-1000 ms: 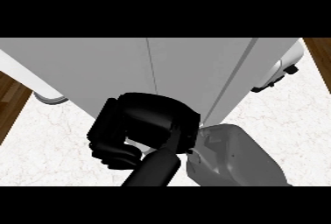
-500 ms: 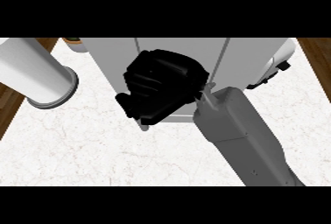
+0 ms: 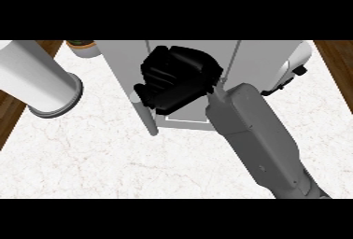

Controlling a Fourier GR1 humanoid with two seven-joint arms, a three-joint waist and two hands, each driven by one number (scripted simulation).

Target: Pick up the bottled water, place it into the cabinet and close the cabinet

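One grey forearm (image 3: 258,135) is seen crossing the marble counter (image 3: 103,158) from the lower right edge, and it ends in the right hand (image 3: 176,79), which is held against the front of the cabinet (image 3: 124,60). The fingers are curled into a tight bunch, and nothing can be made out inside them. No left hand is shown.

Just beside the hand's left edge, a slim grey rod (image 3: 146,116) is seen running down the cabinet's front. It is taken to be the door handle, though whether it is touched by the fingers cannot be told. A pale outlined panel (image 3: 186,120) is visible below the hand.

The bottled water is not to be seen on the counter or in the hand. It is judged to be either hidden by the curled fingers or already set inside the cabinet. The step in hand is therefore judged to be the last part of placing or the start of closing. For the next move, the hand would need to be drawn clear of the opening and the door pushed flush by its edge or handle.

Further off, a white cylinder (image 3: 34,74) stands at the left, a small jar (image 3: 82,45) is seen behind it, and a white appliance (image 3: 293,65) is seen at the right.
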